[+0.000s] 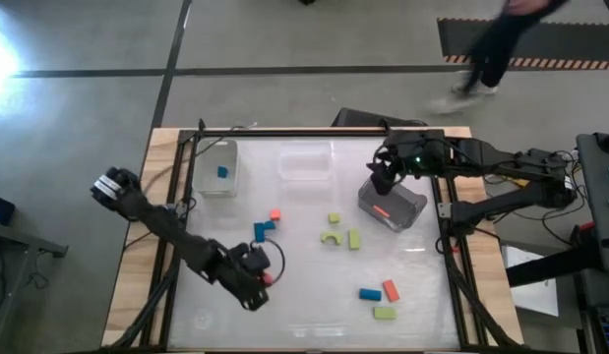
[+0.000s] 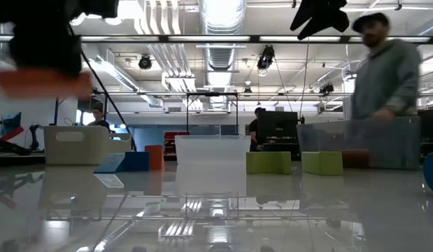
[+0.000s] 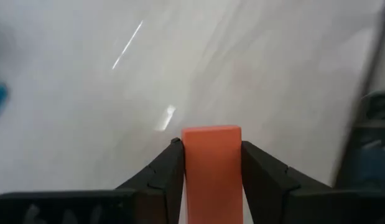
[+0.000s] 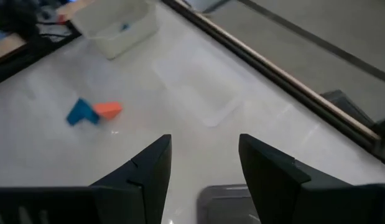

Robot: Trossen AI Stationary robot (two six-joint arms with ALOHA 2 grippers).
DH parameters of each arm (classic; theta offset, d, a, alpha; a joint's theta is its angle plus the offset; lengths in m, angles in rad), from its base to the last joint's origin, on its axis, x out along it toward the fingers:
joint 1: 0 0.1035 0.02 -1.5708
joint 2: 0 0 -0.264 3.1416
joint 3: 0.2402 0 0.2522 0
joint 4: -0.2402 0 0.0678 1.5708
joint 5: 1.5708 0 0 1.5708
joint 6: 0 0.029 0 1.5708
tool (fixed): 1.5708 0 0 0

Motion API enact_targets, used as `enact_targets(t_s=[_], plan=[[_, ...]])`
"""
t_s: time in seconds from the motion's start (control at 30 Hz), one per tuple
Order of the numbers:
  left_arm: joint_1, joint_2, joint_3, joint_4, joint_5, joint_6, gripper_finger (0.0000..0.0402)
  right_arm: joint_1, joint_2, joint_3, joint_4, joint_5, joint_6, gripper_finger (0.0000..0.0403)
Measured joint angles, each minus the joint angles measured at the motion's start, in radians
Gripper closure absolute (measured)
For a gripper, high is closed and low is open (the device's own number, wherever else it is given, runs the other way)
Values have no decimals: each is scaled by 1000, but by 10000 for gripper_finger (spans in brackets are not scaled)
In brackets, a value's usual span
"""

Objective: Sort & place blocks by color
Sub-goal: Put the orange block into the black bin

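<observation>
One red-orange block sits clamped in the left gripper above the table's near left; the right gripper hangs spread and bare over the grey bin far right.

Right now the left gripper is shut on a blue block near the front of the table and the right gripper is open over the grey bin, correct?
Not quite. The block in the left gripper is red-orange, not blue, as the left wrist view shows. The rest holds: the right gripper is open over the grey bin.
</observation>
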Motion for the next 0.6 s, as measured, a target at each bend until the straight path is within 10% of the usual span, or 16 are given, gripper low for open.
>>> enact_targets(t_s=[0.6], plan=[[459, -361, 0, 602, -26, 665, 289, 164, 64, -200, 904, -359, -130, 226]])
